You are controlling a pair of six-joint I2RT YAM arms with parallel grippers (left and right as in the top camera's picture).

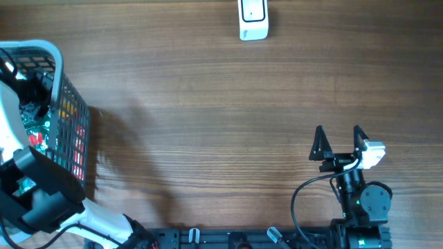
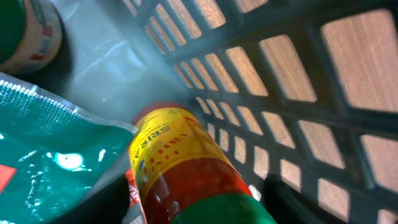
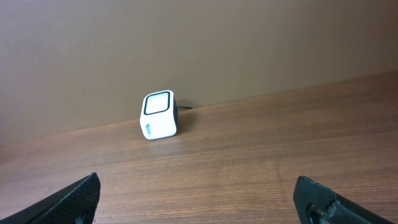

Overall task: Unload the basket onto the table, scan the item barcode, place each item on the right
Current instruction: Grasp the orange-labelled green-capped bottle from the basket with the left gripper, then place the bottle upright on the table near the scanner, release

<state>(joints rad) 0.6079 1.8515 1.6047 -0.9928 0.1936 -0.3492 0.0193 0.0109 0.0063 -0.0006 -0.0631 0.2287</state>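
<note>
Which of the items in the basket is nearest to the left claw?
The bottle with the yellow label: it lies between the fingers of the left claw. The teal pouch is beside it, and the green container is farther away.

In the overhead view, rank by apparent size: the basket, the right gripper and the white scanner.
1. basket, largest, though partly out of frame.
2. right gripper.
3. scanner, cut by the top edge, so its rank below the gripper is unsure.
</note>
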